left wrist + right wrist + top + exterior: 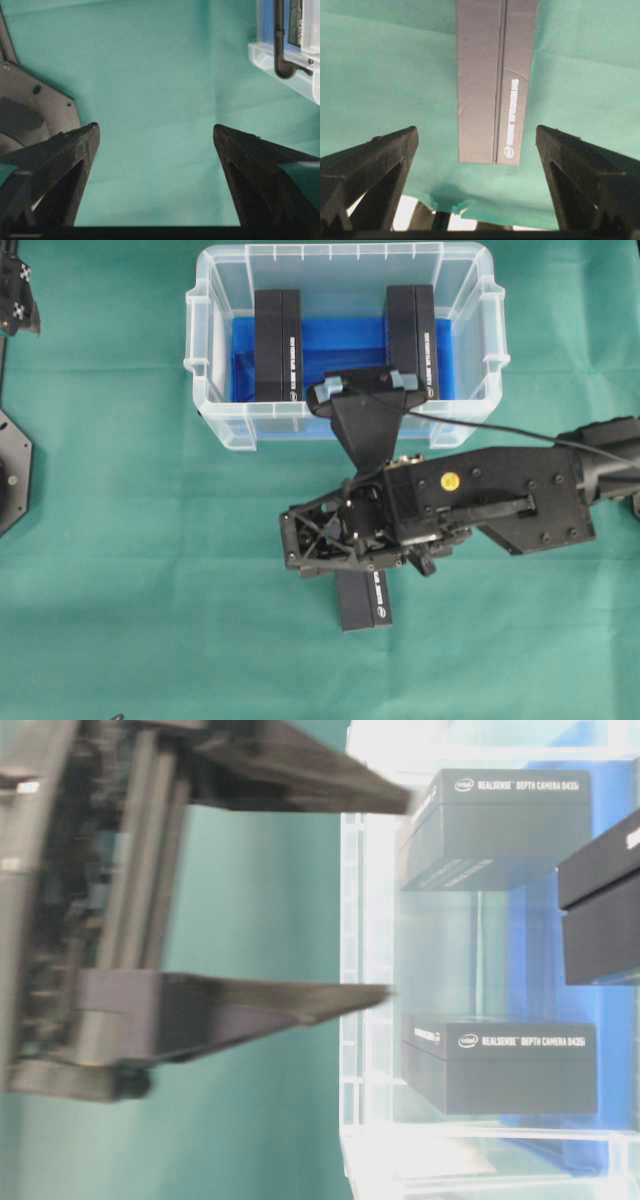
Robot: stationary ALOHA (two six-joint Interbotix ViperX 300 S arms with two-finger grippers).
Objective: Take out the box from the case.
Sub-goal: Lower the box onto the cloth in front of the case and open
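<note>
- Case (345,280) placed on the green bench (120,540), toward the far edge in the overhead view; translucent walls, blue bottom, handles at both short ends.
- Two black boxes inside: left box (278,345) near the left wall, right box (411,340) near the right wall; blue floor exposed between them.
- Third box (365,600) outside the case, flat on the bench, well apart from the case's near rim, partly covered by the right arm in the overhead view.
- Right gripper (477,142) with fingers wide apart, nothing between them; in the right wrist view, positioned above the third box, its short edge lying between the fingertips with bare cloth on both sides.
- Left gripper (155,132) spread wide and holding nothing, over bare cloth; case corner visible at upper right of the left wrist view, well apart.
- Open bench surface left of and in front of the case.
</note>
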